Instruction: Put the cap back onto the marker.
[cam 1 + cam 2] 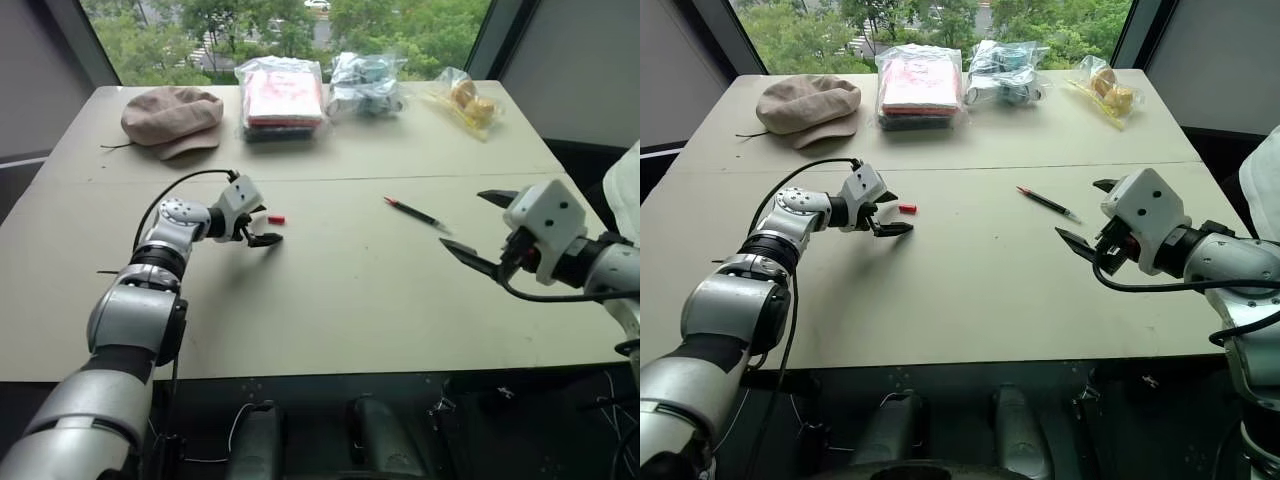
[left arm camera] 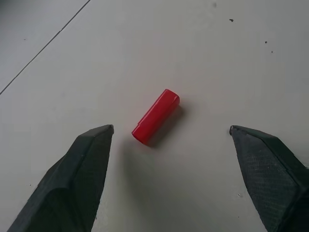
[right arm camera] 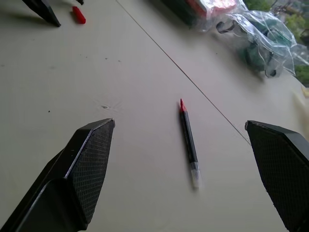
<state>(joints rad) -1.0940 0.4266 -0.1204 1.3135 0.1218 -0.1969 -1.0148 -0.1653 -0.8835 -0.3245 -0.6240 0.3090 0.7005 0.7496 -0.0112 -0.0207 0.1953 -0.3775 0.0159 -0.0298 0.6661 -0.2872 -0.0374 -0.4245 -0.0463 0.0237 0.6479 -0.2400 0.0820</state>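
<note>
The cap (image 2: 156,117), a short bright red cylinder, lies on its side on the beige table (image 1: 340,300), left of centre. My left gripper (image 1: 268,226) hangs low over it, open, one black finger on each side of the cap and neither touching it. The marker (image 1: 415,214), slim and dark-barrelled with a red tip, lies flat right of centre, its red tip pointing toward the cap's side. My right gripper (image 1: 460,218) hovers open above the table, just on the near right of the marker (image 3: 188,140), holding nothing.
Along the far edge sit a beige cloth hat (image 1: 172,118), a plastic bag with a red packet (image 1: 282,98), a clear bag of dark items (image 1: 365,85) and a bag of yellow items (image 1: 465,100). A seam (image 1: 330,180) crosses the table behind cap and marker.
</note>
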